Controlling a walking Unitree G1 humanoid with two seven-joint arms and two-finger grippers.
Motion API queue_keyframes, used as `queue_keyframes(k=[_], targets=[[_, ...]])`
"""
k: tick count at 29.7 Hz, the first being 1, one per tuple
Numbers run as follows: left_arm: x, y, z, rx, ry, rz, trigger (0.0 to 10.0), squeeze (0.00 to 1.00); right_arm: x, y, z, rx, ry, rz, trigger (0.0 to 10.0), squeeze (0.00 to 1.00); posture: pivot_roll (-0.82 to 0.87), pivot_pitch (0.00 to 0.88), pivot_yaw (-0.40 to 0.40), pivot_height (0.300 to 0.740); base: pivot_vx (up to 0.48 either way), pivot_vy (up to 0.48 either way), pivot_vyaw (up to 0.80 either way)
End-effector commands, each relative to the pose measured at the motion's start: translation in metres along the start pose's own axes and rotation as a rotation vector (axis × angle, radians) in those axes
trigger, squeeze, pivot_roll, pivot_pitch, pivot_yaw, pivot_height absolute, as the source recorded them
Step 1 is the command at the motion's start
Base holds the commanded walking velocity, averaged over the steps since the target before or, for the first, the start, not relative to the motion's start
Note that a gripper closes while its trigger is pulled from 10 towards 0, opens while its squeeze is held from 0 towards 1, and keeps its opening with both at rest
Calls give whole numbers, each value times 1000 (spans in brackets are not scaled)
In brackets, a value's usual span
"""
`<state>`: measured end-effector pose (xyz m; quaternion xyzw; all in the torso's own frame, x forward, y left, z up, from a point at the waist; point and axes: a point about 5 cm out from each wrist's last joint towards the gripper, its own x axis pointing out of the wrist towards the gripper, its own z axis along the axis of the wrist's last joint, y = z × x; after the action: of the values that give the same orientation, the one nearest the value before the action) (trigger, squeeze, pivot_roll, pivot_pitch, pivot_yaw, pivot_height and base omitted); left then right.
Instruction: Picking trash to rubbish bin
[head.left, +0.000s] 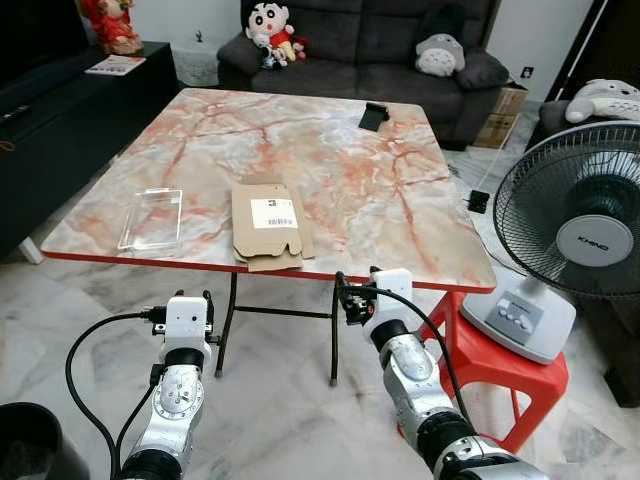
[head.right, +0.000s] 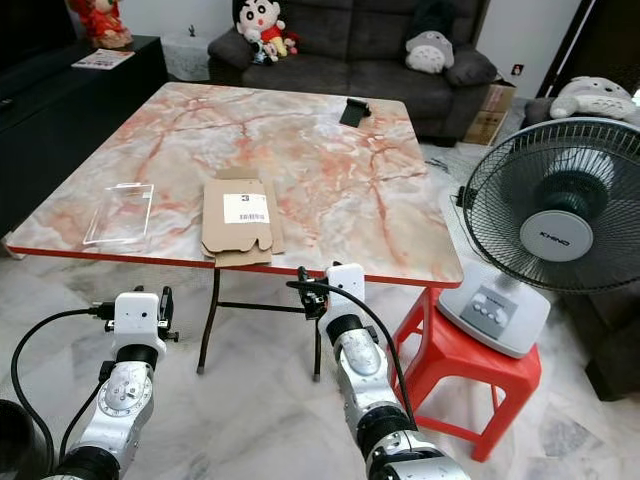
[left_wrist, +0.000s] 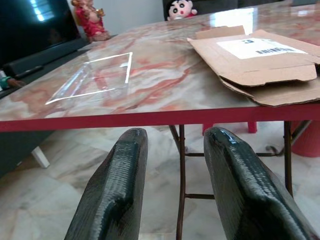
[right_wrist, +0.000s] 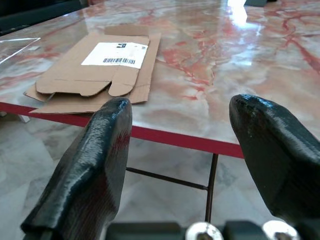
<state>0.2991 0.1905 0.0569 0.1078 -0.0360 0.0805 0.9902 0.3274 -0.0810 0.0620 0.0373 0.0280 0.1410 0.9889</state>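
Note:
A flattened cardboard box (head.left: 268, 222) with a white barcode label lies on the marble table (head.left: 400, 190), its edge hanging slightly over the front rim. To its left on the table is a clear plastic tray (head.left: 151, 218). A dark round bin (head.left: 28, 442) stands on the floor at my lower left. Both grippers hover just in front of the table's red edge. My left gripper (left_wrist: 172, 137) is open and empty, facing the tray and the box. My right gripper (right_wrist: 180, 107) is open wide and empty, and the cardboard box (right_wrist: 100, 70) lies ahead of it.
A small black object (head.left: 373, 115) lies at the table's far side. A standing fan (head.left: 580, 235) sits on a red stool (head.left: 500, 370) close to my right. A sofa (head.left: 380, 45) with plush toys is behind the table, and a dark cabinet (head.left: 60, 110) is on the left. Thin table legs (head.left: 228, 320) stand ahead.

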Motion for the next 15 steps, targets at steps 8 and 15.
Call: queue_keyframes(k=[8,15], targets=[[3,-3,5,36,-20,-31,10000,0,1,-1,1,7,-3,-4,10000,0,-10,0,-57,740,0,0,-800],[3,-4,5,30,-22,-37,10000,0,1,0,2,7,-4,-4,10000,0,-10,0,-57,740,0,0,-800]])
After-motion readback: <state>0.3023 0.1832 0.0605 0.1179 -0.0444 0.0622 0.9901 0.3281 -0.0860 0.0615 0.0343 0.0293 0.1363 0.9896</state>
